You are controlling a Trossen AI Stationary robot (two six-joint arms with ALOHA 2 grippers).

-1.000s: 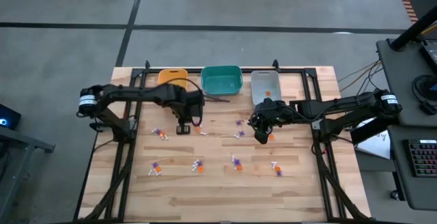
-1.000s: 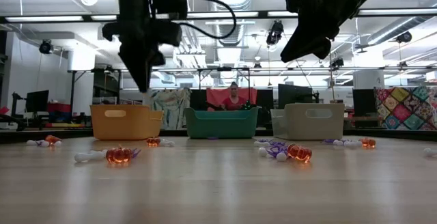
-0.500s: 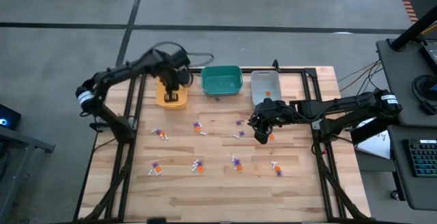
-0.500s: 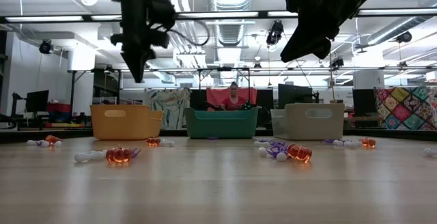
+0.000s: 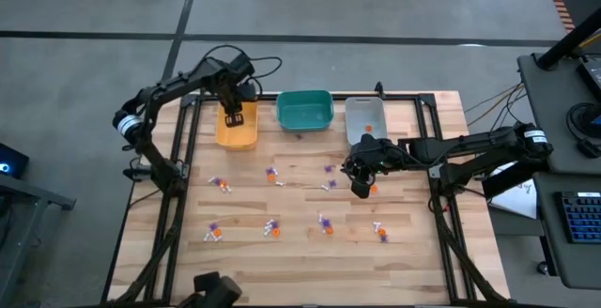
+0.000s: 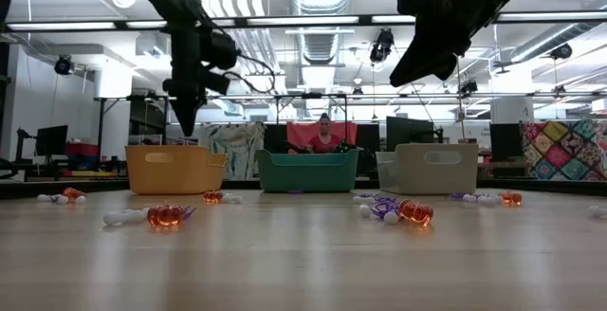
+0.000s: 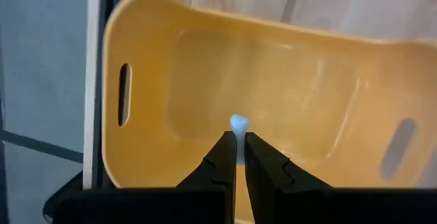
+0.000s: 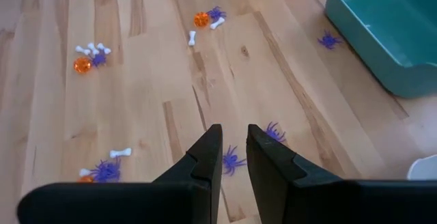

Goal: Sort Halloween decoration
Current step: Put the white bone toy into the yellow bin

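Observation:
Tiny orange, purple and white Halloween trinkets lie scattered over the wooden table; in the low view some lie in front of the bins. My left gripper hangs over the yellow bin at the far left, pointing down, shut on a small white trinket. My right gripper hovers above the table's middle right, slanting down, its fingers a narrow gap apart with nothing between them; a purple spider lies on the table below it. My left gripper pinches the white trinket between its two fingertips, and only the trinket's end shows past them. The fingers come from above, pointing down. The trinket is lifted clear, above the inside of the yellow bin.
A teal bin and a grey bin stand beside the yellow one along the far edge; an orange piece lies in the grey bin. Black frame rails run along both table sides. A person sits beyond the table.
My left gripper has swung from above the table's left middle toward the far edge and now hangs over the yellow bin; its wrist has rolled on the way and its fingers have stayed shut. My right gripper has kept its place.

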